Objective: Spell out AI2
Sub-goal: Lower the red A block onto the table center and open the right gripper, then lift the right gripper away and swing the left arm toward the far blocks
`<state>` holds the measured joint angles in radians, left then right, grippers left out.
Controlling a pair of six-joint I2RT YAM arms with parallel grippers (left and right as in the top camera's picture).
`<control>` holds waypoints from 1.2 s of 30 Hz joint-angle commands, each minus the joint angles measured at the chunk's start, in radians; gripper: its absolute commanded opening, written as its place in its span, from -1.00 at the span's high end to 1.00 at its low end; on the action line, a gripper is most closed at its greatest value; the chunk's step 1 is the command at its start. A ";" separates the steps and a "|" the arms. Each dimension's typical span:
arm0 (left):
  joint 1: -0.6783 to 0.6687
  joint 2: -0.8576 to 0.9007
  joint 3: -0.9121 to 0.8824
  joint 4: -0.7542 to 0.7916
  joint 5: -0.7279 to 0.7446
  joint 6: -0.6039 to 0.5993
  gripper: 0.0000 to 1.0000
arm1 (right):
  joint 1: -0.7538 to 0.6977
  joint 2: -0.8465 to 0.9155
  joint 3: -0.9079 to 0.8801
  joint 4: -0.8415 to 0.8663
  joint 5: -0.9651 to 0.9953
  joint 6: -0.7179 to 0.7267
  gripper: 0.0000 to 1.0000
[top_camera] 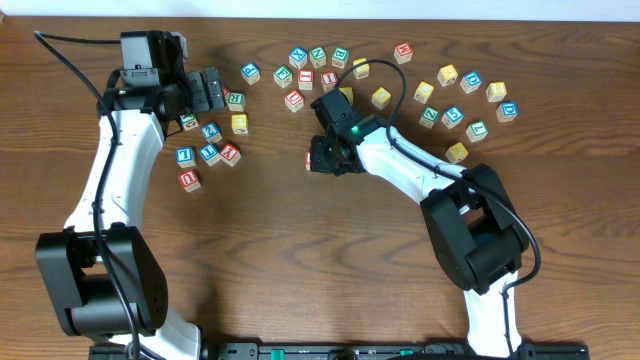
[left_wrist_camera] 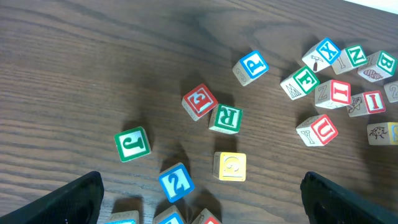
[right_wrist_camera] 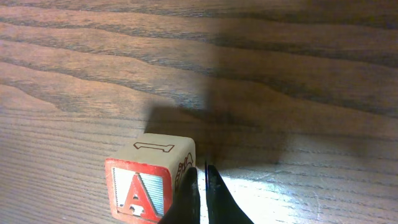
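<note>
Open room: bare tabletop (top_camera: 300,260) spreads from 4 to 8 o'clock of the A cube (right_wrist_camera: 140,190); loose cubes (top_camera: 450,100) crowd the far edge from 10 to 2 o'clock.
A cube: mid-tabletop, well apart from the rest. Its red A faces the right wrist camera, upright. Its sides are equal and turned slightly across the wood grain.
Right gripper (right_wrist_camera: 201,180): fully closed, gripping nothing, tips just beside the A cube at its 3 o'clock.
Left gripper (top_camera: 211,90): spread wide, empty, over the far end of the left cluster.
2 cube (left_wrist_camera: 175,182): in that cluster, between a green J (left_wrist_camera: 132,144) and a yellow cube (left_wrist_camera: 230,167), at the gripper's 6 o'clock.
I cube (left_wrist_camera: 340,93): far group, with a second red I (left_wrist_camera: 373,101) at its 3 o'clock.
</note>
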<state>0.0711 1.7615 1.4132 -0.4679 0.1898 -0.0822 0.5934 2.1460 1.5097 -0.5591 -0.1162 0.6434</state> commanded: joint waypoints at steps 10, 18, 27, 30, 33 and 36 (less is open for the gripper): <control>0.000 -0.003 0.033 -0.013 0.009 -0.002 -0.95 | -0.093 -0.062 0.026 -0.037 -0.070 -0.126 0.93; -0.033 -0.003 0.169 -0.149 0.008 -0.006 -0.96 | -0.188 -0.165 0.026 -0.058 -0.070 -0.189 0.70; -0.166 0.035 0.330 -0.220 -0.069 -0.029 -0.92 | -0.314 -0.301 0.026 -0.109 -0.070 -0.238 0.27; -0.218 0.111 0.436 -0.270 -0.109 -0.026 -0.92 | -0.356 -0.333 0.026 -0.140 -0.070 -0.241 0.25; -0.254 0.230 0.615 -0.369 -0.109 -0.006 -0.92 | -0.388 -0.359 0.026 -0.183 -0.071 -0.250 0.24; -0.282 0.376 0.834 -0.493 -0.108 0.000 -0.92 | -0.397 -0.368 0.026 -0.217 -0.070 -0.260 0.23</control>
<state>-0.1928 2.0190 2.0781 -0.8978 0.1051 -0.1001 0.2012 1.8004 1.5200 -0.7601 -0.1856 0.4114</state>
